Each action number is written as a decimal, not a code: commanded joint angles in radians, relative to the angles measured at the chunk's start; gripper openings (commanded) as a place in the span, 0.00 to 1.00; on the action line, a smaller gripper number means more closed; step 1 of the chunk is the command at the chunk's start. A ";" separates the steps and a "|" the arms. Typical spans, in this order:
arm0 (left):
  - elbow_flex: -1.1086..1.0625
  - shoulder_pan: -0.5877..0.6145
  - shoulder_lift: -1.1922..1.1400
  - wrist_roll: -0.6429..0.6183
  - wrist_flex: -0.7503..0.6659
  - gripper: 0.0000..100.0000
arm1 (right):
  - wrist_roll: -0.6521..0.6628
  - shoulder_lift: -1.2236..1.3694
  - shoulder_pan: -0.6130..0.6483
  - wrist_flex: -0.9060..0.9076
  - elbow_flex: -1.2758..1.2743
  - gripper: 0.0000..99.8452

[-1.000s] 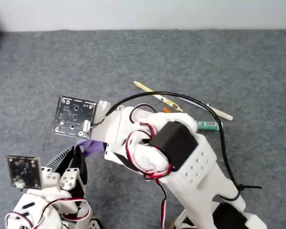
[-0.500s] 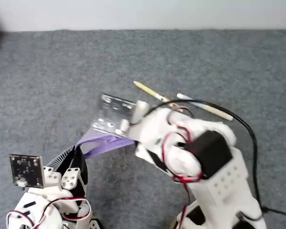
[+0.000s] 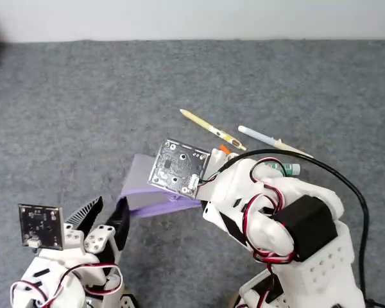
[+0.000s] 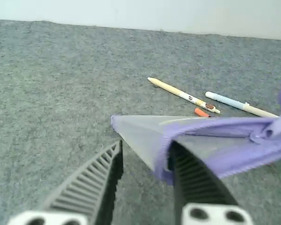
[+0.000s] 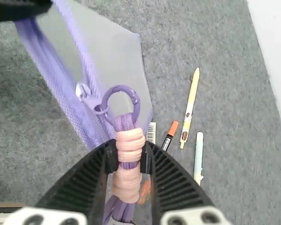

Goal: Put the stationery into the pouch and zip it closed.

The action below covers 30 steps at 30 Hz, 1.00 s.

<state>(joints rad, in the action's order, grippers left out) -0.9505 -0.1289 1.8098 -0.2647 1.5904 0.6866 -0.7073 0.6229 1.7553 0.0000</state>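
A purple-edged grey pouch (image 3: 141,183) lies between the two arms, one end lifted. My right gripper (image 5: 129,151) is shut on the pink and purple pull cord (image 5: 127,140), which is tied to the ring of the zipper slider (image 5: 86,93). My left gripper (image 4: 146,147) is open, and the pouch's corner (image 4: 145,133) sits between its fingers against one of them. On the carpet beyond the pouch lie a yellow pen (image 3: 212,130), a pale blue pen (image 3: 273,141) and a small orange marker (image 3: 224,149).
A green-capped item (image 3: 286,169) lies by the right arm (image 3: 289,218), under its black cable (image 3: 346,186). A small barcoded piece (image 5: 151,132) shows beside the pouch. Grey carpet (image 3: 64,109) covers the table, with free room at the far left. A white wall (image 3: 192,19) bounds the far edge.
The right arm has swung to the right with the cord, drawing the pouch out that way so more of it shows. The left arm has barely moved.
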 commanded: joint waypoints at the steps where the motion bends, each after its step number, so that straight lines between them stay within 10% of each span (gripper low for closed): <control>1: -0.001 -0.071 0.005 0.020 -0.015 0.18 | 0.008 -0.024 -0.012 0.031 0.005 0.01; 19: -0.068 -0.123 0.005 0.012 -0.071 0.01 | 0.009 -0.104 -0.019 0.041 -0.002 0.01; 30: -0.064 0.100 0.005 0.018 -0.071 0.01 | 0.008 -0.108 -0.211 0.039 -0.032 0.01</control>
<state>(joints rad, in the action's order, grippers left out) -1.0303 -0.0598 1.8098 -0.2601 1.5413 0.6866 -0.7963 0.4496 1.7553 -0.0368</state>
